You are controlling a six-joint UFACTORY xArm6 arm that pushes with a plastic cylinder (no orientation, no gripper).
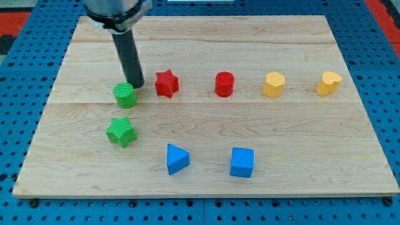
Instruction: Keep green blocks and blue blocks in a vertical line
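Note:
My tip (137, 85) rests just right of and above a green cylinder (124, 95), close to touching it. A green star (120, 131) lies below the cylinder, at the view's left. A blue triangular block (177, 159) and a blue cube (242, 162) sit side by side near the view's bottom, right of the green blocks.
A red star (166, 83), a red cylinder (224, 84), a yellow hexagonal block (274, 84) and a yellow heart-like block (329, 82) form a row to the right of my tip. The wooden board (75, 169) lies on a blue perforated table.

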